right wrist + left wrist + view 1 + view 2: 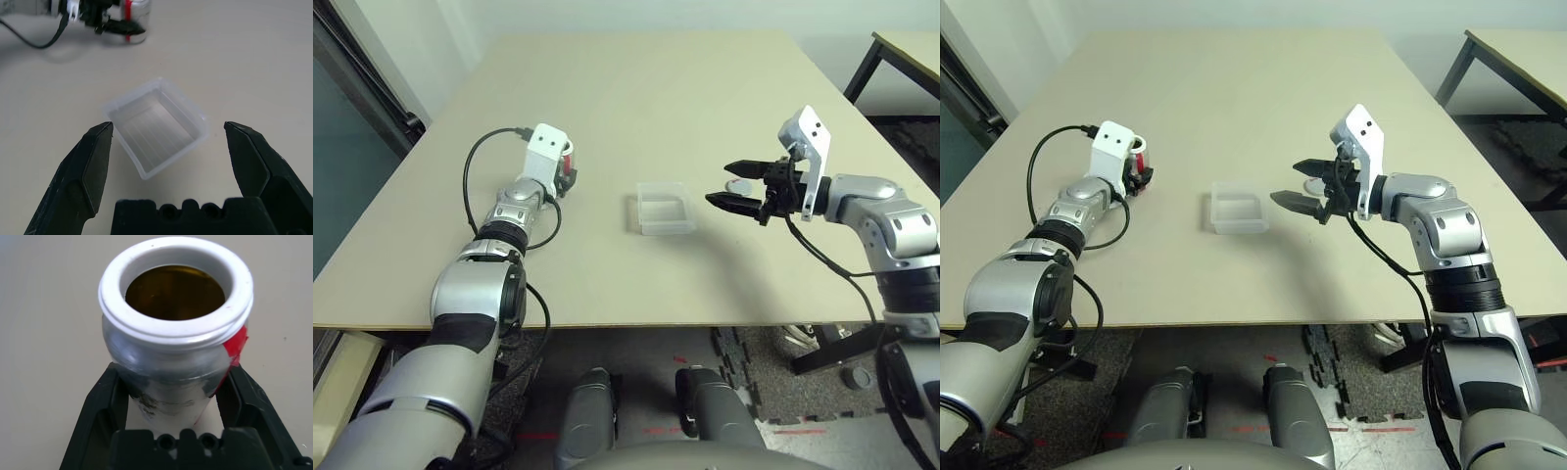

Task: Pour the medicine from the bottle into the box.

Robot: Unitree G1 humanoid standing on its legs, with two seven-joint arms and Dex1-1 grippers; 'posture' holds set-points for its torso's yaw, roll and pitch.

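A: Left gripper (171,431) first. Fingers?
B: Clamped on the bottle (176,333), low on the body. Mouth uncapped, clear of the fingers, presumably so tipping stays unobstructed. Bottle on the table (656,78), upright by the look of it.
A: The box (664,208)?
B: Between the two grippers, off to the inner side of the left, empty.
A: Right gripper (736,186)?
B: Spread wide, holding nothing, just beside the box and aimed at it. Likely poised to steady it during the pour.
A: Small white thing just beyond the right fingers?
B: Possibly the cap; cannot tell.

a beige table (636,88) fills the middle; a second table (906,49) stands at two o'clock; dark floor mats (754,377) at six.
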